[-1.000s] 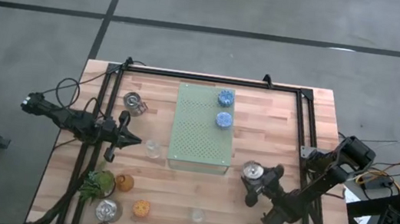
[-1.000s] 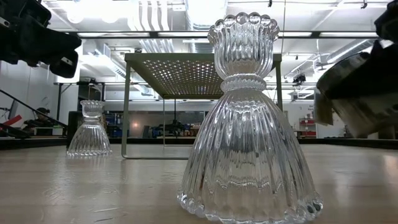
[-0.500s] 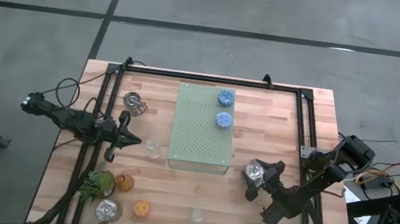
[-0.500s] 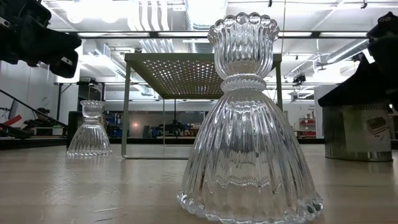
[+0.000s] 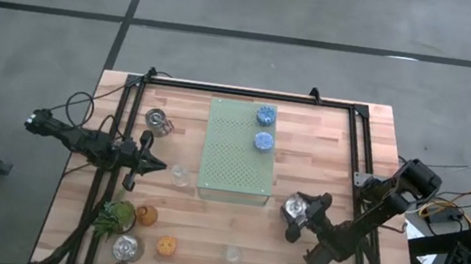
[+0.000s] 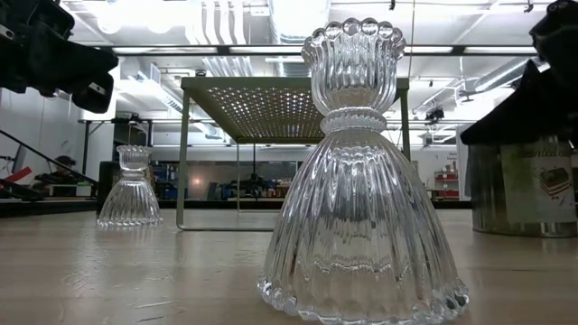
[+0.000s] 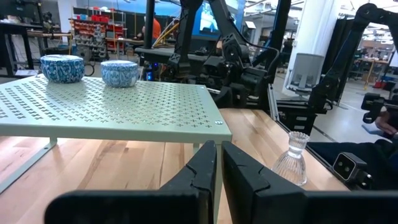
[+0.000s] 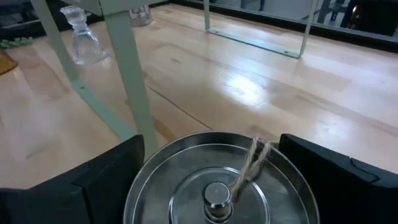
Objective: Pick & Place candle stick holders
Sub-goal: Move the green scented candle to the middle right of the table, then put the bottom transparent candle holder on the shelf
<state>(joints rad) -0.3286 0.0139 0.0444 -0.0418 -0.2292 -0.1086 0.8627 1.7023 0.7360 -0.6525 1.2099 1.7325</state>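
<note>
Shiny silver metal fills my right wrist view: a round lidded tin with a central knob and a bit of twine on top, sitting between the spread fingers of the right gripper (image 5: 294,220). From above I see that tin (image 5: 296,207) on the wooden table (image 5: 324,153) just off the near right corner of the pale green perforated board (image 5: 235,150). The fingers flank its rim, but I cannot tell whether they press on it. In the low view its base rests on the table top (image 6: 519,185).

The two blue round holders (image 5: 264,128) stand on the board's far end. A clear ribbed glass holder (image 5: 180,175) stands beside the board's left edge, another (image 5: 233,255) near the front edge.

The left gripper (image 5: 156,165) waits by the left rail, its fingers almost closed, holding nothing. Near it stand a second silver tin (image 5: 157,121), an amber holder (image 5: 147,216), an orange one (image 5: 166,247), a third silver tin (image 5: 125,248) and a leafy green sprig (image 5: 115,216).
</note>
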